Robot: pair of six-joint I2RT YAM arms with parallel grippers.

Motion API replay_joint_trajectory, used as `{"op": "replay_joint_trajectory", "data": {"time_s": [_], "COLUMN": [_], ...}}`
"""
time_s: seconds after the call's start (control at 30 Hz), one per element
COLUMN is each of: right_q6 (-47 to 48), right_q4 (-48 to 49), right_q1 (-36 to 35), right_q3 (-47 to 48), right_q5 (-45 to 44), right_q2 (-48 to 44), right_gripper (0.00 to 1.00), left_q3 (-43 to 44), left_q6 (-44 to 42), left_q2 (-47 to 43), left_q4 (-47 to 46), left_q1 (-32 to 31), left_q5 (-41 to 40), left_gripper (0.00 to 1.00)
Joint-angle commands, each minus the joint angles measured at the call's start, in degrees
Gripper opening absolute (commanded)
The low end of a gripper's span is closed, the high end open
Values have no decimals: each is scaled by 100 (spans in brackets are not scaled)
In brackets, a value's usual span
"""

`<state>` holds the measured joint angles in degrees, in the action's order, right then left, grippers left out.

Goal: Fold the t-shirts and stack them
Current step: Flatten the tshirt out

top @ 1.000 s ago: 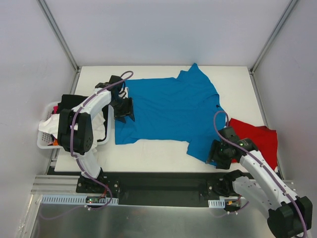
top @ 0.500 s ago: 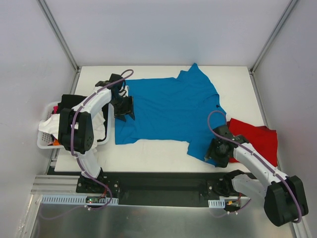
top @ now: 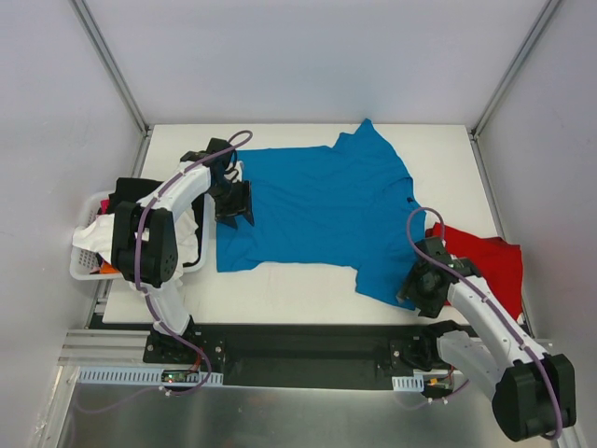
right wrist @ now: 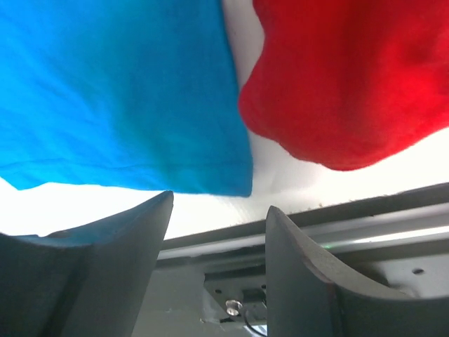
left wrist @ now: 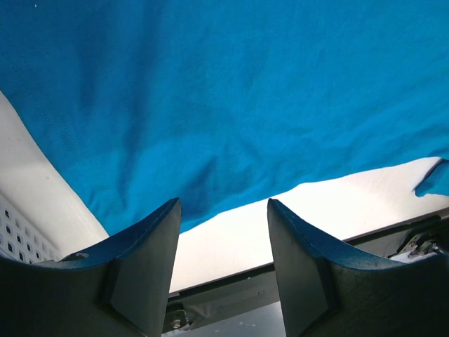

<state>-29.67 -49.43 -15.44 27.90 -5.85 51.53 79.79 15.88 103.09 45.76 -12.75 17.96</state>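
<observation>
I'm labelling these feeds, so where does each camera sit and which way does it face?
Top external: above and behind the arms, looking down on the table; both arms show.
Left wrist: on the left arm, facing the blue shirt; open left claw frames the bottom.
Right wrist: on the right arm, facing the blue shirt's corner and red shirt; open right claw shows.
All three share the blue shirt.

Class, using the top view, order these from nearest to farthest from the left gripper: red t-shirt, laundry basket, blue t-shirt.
1. Blue t-shirt, its left edge right at the left gripper.
2. Laundry basket, on the left side.
3. Red t-shirt, far right.
</observation>
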Motion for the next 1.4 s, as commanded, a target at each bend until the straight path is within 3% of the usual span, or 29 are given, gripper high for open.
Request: {"op": "replay_joint_trajectory", "data": {"time_s": [0.0, 0.17, 0.53, 0.6, 0.63, 0.67, 0.7, 0.93, 1.2, 1.37], "right_q6": [251, 295, 392, 418, 436, 436, 445, 471, 725, 752], "right_q4": [-445, -199, 197, 302, 320, 346, 346, 346, -295, -252], "right_q1": [41, 112, 278, 296, 314, 314, 322, 323, 331, 331], "right_q3": [444, 401, 119, 154, 172, 207, 216, 251, 1322, 1438], "right_q5": [-294, -312, -268, -233, -233, -233, -224, -119, -285, -242], "right_q2": [-47, 366, 647, 735, 823, 876, 903, 824, 621, 788], "right_gripper": [59, 52, 50, 37, 26, 7, 1, 1, 1, 1], "left_q3": [186, 195, 186, 195, 195, 195, 195, 160, 177, 169], "left_q6": [-85, -85, -102, -103, -94, -102, -103, -102, -85, -67], "left_q2": [36, 36, -8, -17, -26, -17, -17, -52, -17, -25], "left_q4": [135, 135, 153, 153, 153, 161, 162, 162, 162, 153], "left_q1": [10, 10, 54, 54, 54, 62, 62, 106, 106, 106], "left_q5": [59, 41, 15, 15, 24, 6, 6, 15, 32, 15], "left_gripper": [52, 52, 52, 52, 52, 52, 52, 52, 52, 52]}}
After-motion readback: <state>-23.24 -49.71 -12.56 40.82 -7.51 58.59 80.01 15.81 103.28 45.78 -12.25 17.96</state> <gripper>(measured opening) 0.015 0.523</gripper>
